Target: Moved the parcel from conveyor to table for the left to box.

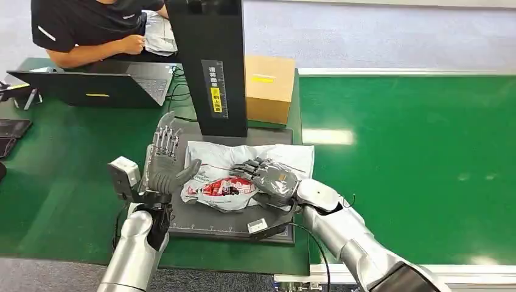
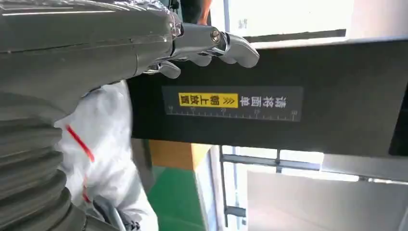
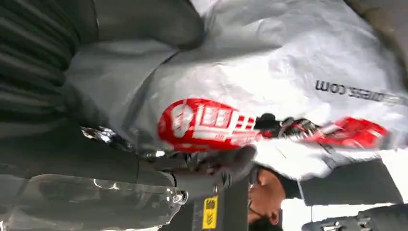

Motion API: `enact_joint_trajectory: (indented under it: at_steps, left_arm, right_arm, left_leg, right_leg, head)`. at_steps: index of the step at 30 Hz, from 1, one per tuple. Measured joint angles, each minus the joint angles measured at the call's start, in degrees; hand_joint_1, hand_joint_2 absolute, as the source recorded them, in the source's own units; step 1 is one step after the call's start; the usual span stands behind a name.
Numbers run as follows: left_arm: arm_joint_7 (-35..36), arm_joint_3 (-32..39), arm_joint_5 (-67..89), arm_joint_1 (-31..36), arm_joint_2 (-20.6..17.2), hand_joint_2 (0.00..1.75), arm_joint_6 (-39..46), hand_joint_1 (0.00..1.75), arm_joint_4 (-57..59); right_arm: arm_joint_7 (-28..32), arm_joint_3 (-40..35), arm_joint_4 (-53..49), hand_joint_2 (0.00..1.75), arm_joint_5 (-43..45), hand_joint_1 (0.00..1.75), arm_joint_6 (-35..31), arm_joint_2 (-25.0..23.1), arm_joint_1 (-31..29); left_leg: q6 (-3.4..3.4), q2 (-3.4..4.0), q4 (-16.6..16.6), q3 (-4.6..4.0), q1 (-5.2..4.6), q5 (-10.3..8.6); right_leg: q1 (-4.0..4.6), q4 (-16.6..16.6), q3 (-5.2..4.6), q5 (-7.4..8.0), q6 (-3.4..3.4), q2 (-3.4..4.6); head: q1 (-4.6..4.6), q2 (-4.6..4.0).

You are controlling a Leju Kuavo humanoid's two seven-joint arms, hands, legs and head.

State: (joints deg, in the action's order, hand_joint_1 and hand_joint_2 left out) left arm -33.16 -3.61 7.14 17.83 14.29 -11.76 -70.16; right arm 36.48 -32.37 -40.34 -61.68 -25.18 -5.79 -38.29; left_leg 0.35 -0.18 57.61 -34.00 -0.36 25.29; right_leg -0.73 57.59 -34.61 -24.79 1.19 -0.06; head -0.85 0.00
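Where the arms come in: both silver forearms rise from the near edge of the green bench (image 1: 55, 201).
Right robot hand (image 1: 268, 178): palm down on the parcel, fingers open across its top and not gripping the plastic; in the right wrist view the thumb and dark fingers (image 3: 211, 166) lie open against the bag.
Left robot hand (image 1: 163, 161): upright just beside the parcel's left end, fingers straight and spread, thumb reaching toward the bag, holding nothing.
Parcel (image 1: 243, 170): a white plastic mailer bag with a red printed logo, crumpled, lying on the dark scale platform.
Scale platform (image 1: 231, 225): a flat black plate with a ruled front edge, resting on the bench.
Scanner column (image 1: 210, 61): a black upright post with a yellow label, standing at the back of the platform, right behind the parcel.
Cardboard box (image 1: 269, 88): just right of the column, beyond the parcel.
Conveyor (image 1: 414, 164): the green belt to the right.
Laptop (image 1: 91, 85): open, far left on the bench.
Person (image 1: 91, 30): in a dark shirt, seated behind the laptop.
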Motion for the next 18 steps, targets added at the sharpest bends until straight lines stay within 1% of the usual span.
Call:
enact_joint_trajectory:
  at_steps: [6, 9, 10, 11, 13, 14, 17, 18]
  left_arm:
    - [-1.1, 0.0, -2.3, -1.1, 0.0, 1.75, 1.1, 0.0, -1.9]
    - [-1.6, 0.0, -3.8, -1.9, 0.0, 1.75, 1.5, 0.0, -3.3]
    - [-1.7, 0.0, -4.4, -2.1, 0.0, 1.75, 1.3, 0.0, -3.7]
    - [-1.7, 0.0, -5.1, -2.4, 0.0, 1.75, 1.0, 0.0, -4.2]
    - [-1.9, 0.0, -6.0, -3.0, 0.0, 1.75, 0.7, 0.0, -5.0]
    - [-2.1, 0.0, -6.1, -3.3, 0.0, 1.75, 0.7, 0.0, -5.4]
    - [-2.4, 0.0, -6.5, -4.0, 0.0, 1.75, 0.8, 0.0, -6.6]
    - [-2.4, 0.0, -6.5, -4.3, 0.0, 1.75, 0.8, 0.0, -6.9]
  right_arm:
    - [0.1, -1.1, 2.6, 1.75, 1.4, 0.0, -4.8, -0.9, -0.5]
    - [0.4, -1.2, 2.8, 1.75, 4.5, 0.0, -7.6, -1.2, -0.5]
    - [0.5, -1.2, 2.7, 1.75, 7.3, 0.0, -7.1, -1.2, -0.3]
    - [0.6, -1.3, 1.6, 1.75, 12.4, 0.0, -5.2, -1.2, 0.2]
    - [0.6, -1.6, -2.5, 1.75, 26.9, 0.0, 0.0, -1.0, 1.6]
    - [0.7, -1.6, -4.5, 1.75, 32.6, 0.0, 2.0, -1.0, 2.2]
    - [0.7, -1.6, -10.2, 1.75, 44.8, 0.0, 6.8, -0.7, 3.9]
    - [0.7, -1.6, -12.1, 1.75, 47.6, 0.0, 7.9, -0.6, 4.5]
  left_leg:
    - [0.0, 0.0, 0.0, 0.0, 0.0, 0.0]
    - [0.0, 0.0, 0.0, 0.0, 0.0, 0.0]
    - [0.0, 0.0, 0.0, 0.01, 0.0, 0.0]
    - [0.01, -0.01, 0.0, 0.0, 0.0, -0.01]
    - [0.0, 0.01, 0.0, 0.0, 0.0, 0.0]
    - [0.0, 0.02, 0.0, 0.0, 0.0, 0.0]
    - [0.0, 0.02, 0.0, 0.0, 0.0, 0.0]
    - [-0.01, 0.01, 0.0, -0.01, 0.0, 0.0]
  right_leg:
    - [0.0, 0.0, 0.0, 0.0, 0.0, 0.0]
    - [0.0, 0.0, 0.0, 0.0, 0.0, 0.0]
    - [0.0, 0.0, 0.0, 0.0, 0.0, 0.0]
    - [0.0, 0.0, 0.0, 0.0, 0.0, -0.01]
    - [0.0, 0.0, -0.02, 0.0, 0.0, 0.01]
    - [0.0, 0.0, -0.04, 0.0, 0.0, 0.02]
    - [0.0, 0.0, -0.05, -0.01, -0.01, 0.01]
    - [0.0, 0.0, -0.07, -0.01, -0.01, 0.02]
  head:
    - [0.0, 0.0]
    - [0.0, 0.0]
    - [0.0, 0.0]
    - [0.02, 0.0]
    - [0.0, 0.0]
    - [0.0, 0.0]
    - [0.02, 0.0]
    - [0.0, 0.0]
